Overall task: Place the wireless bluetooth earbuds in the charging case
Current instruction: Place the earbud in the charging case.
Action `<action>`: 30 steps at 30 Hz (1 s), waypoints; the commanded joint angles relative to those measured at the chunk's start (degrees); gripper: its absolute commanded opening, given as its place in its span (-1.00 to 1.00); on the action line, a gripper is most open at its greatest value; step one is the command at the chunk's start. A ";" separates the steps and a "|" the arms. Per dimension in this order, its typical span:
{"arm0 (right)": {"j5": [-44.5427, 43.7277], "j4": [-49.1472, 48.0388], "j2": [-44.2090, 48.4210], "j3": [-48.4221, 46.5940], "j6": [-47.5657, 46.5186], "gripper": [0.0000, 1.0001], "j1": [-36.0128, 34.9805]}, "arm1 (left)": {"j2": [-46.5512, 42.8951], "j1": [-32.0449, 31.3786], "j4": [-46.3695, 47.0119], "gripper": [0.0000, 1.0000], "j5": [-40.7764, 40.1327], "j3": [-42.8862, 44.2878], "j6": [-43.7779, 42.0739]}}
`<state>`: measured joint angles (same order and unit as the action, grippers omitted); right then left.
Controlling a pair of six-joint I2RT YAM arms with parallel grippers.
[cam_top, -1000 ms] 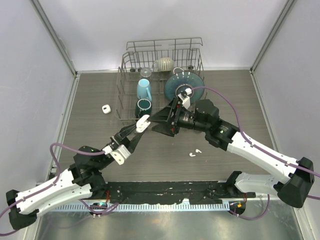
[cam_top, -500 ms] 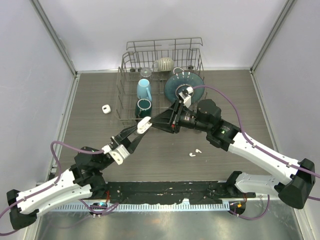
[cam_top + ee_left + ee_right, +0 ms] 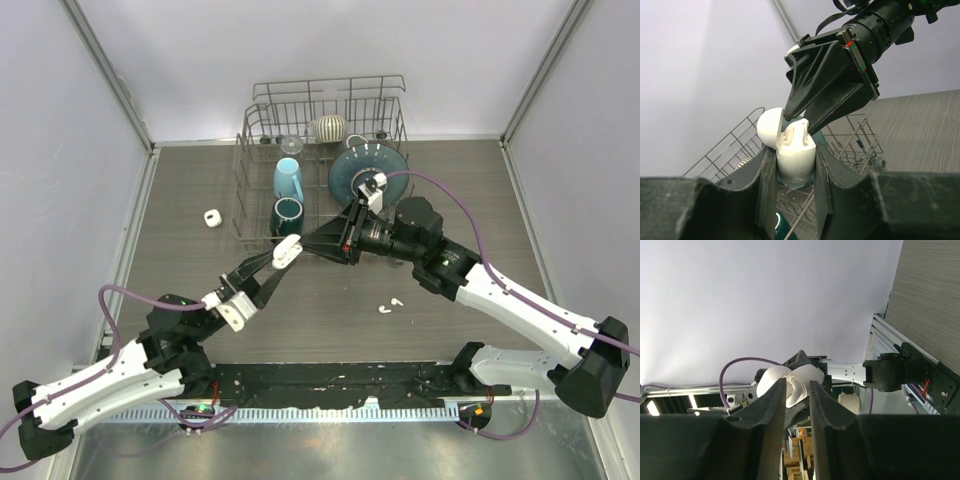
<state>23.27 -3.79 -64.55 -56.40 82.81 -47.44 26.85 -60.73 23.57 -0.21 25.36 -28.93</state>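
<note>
**Top external: both claws meet at the charging case, held above the table**

The left claw [image 3: 281, 256] is clamped on the white charging case [image 3: 287, 249]. In the left wrist view its two fingers press flat against the case's sides. The case is aloft, with its rounded lid [image 3: 771, 128] swung open to one side. The case's white inside shows at its mouth, and the tips of the right claw [image 3: 800, 120] sit right at it. Seen from the right wrist, that claw's fingers stand narrowly apart with white plastic between them. Whether they pinch the case cannot be told. Two loose earbuds [image 3: 384, 309] lie on the table, well apart from both claws.

The left arm [image 3: 110, 375] reaches up and forward to the right. The right arm [image 3: 520, 310] stretches leftward, so the claws meet nose to nose just in front of the wire dish rack [image 3: 320, 100].

The table [image 3: 460, 200] is dark wood-grain between pale walls [image 3: 200, 50]. The rack holds a light blue cup [image 3: 288, 178], a dark teal mug [image 3: 287, 213] and a teal plate [image 3: 350, 170]. A small white object [image 3: 212, 218] lies left of the rack.
</note>
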 commanded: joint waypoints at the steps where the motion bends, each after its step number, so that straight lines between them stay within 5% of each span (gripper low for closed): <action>1: 0.29 -6.31 -0.57 -0.81 0.95 -0.29 0.24 | -0.48 -0.44 -2.21 -1.00 4.16 1.53 0.54; 11: -0.24 -8.33 -0.66 -3.01 0.07 -0.29 0.77 | -0.57 -0.44 -2.13 -1.00 3.46 0.30 2.91; 17: -1.46 -6.24 2.76 -2.22 -4.56 -0.01 0.86 | -0.40 -0.44 -1.16 -1.00 -1.80 -0.40 4.49; 23: -13.14 11.30 7.95 -7.48 -18.62 0.13 0.86 | -0.66 -0.44 -0.71 -1.00 0.01 -0.76 7.56; 30: -17.99 28.39 -1.71 -22.33 -34.35 0.12 0.42 | 2.76 -0.44 -0.19 -1.00 8.55 1.53 11.43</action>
<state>9.69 14.48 -61.84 -73.67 59.64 -46.74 27.44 -60.95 21.56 3.11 24.38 -20.84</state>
